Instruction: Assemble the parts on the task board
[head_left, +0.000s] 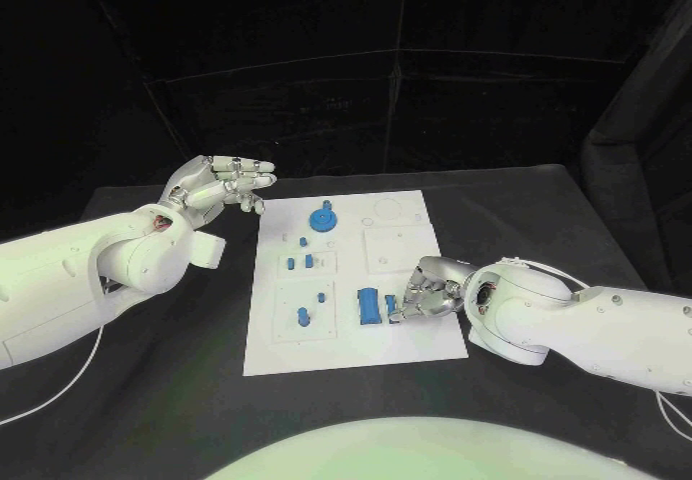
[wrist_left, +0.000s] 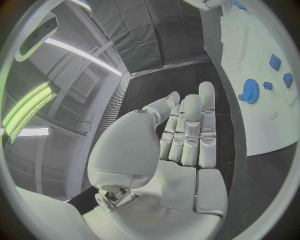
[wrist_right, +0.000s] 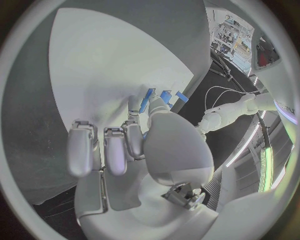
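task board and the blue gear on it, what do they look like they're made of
Task board: looks like matte white plastic, flat, with shallow moulded recesses and no glare. Blue gear: probably plastic too, uniform solid blue with a dull finish; whether printed or moulded cannot be told.

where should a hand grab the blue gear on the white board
By its raised centre knob, from straight above. The blue gear lies flat on the white board, so its toothed rim gives little to pinch. The open left hand is nearer, probably best placed.

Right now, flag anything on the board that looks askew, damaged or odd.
Nothing stands out. The task board lies flat, blue parts sit on it, and the right hand rests at one blue part.
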